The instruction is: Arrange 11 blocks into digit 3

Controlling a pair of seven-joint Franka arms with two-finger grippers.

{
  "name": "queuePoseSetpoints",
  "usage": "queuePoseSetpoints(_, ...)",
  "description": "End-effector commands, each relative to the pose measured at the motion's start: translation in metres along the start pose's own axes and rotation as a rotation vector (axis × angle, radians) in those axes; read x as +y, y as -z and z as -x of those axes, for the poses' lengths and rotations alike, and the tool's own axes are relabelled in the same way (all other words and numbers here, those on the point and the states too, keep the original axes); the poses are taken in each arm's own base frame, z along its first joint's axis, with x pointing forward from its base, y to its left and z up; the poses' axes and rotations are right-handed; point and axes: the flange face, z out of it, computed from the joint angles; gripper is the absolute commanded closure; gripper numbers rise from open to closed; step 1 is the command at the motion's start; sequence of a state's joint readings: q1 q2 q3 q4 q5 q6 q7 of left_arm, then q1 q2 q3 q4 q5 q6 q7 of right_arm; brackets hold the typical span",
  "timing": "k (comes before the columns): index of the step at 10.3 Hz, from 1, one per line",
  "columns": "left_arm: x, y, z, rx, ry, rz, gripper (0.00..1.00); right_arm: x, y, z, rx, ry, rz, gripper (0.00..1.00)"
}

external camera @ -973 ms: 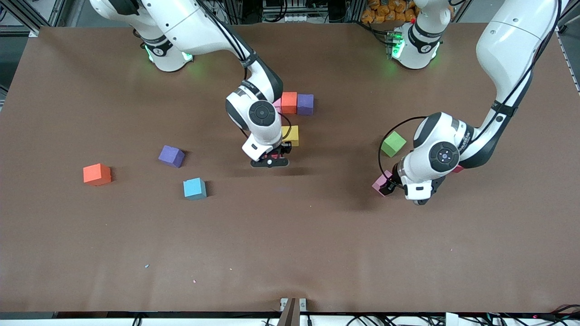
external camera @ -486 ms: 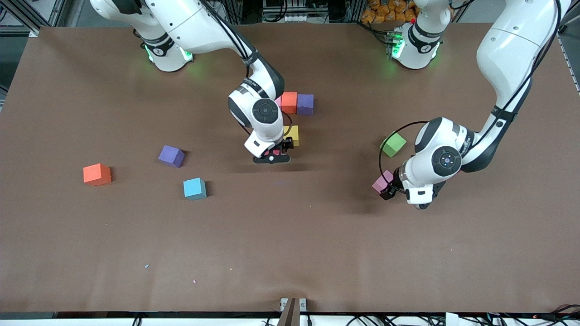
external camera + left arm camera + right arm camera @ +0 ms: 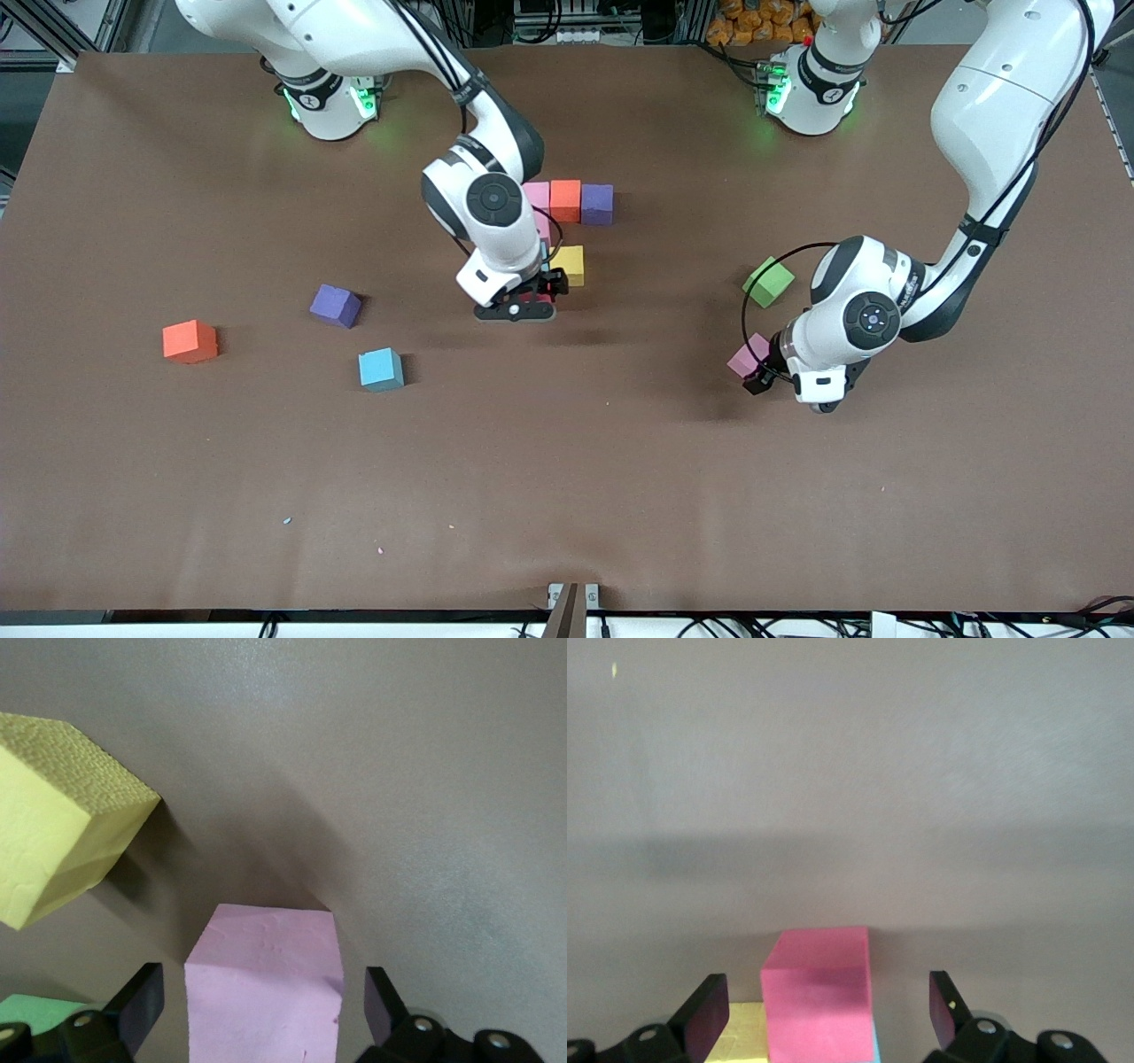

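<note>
No text, label, brand or number can be read anywhere — not on any surface.

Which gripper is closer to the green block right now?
The left. The left gripper is open around a pink block just nearer the front camera than the green block; the right gripper is open beside the yellow block, mid-table.
</note>
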State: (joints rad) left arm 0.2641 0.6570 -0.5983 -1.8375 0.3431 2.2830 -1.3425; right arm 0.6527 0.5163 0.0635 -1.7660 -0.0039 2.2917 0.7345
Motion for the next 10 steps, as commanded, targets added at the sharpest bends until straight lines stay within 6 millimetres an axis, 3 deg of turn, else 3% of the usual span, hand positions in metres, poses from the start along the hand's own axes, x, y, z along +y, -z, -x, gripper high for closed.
queuePoseSetpoints(1, 0.002, 0.001, -0.001, 0.017, 0.087, 0.008, 0.21, 0.052, 0.013, -0.030, -0.023, -0.020, 0.011, 0.00)
queuePoseSetpoints(2, 0.006, 0.002, 0.004, 0.019, 0.139, 0.010, 0.41, 0.082, 0.014, -0.050, -0.029, -0.002, 0.013, 0.00)
queuePoseSetpoints(3, 0.005, 0.001, 0.005, 0.021, 0.158, 0.009, 0.50, 0.102, 0.013, -0.061, -0.040, 0.020, 0.019, 0.00)
queuePoseSetpoints(7, 0.004, -0.004, 0.010, 0.017, 0.146, -0.003, 0.50, 0.192, 0.017, -0.102, -0.076, 0.106, 0.032, 0.00)
queuePoseSetpoints(8, 0.003, -0.007, 0.014, 0.016, 0.148, -0.009, 0.68, 0.207, 0.014, -0.108, -0.079, 0.143, 0.033, 0.00)
queuePoseSetpoints(9, 0.004, -0.002, 0.017, 0.017, 0.198, -0.003, 0.93, 0.219, 0.011, -0.113, -0.077, 0.178, 0.032, 0.00)
queuePoseSetpoints(10, 0.006, 0.003, 0.026, 0.021, 0.291, -0.001, 1.00, 0.227, 0.010, -0.117, -0.064, 0.217, 0.028, 0.00)
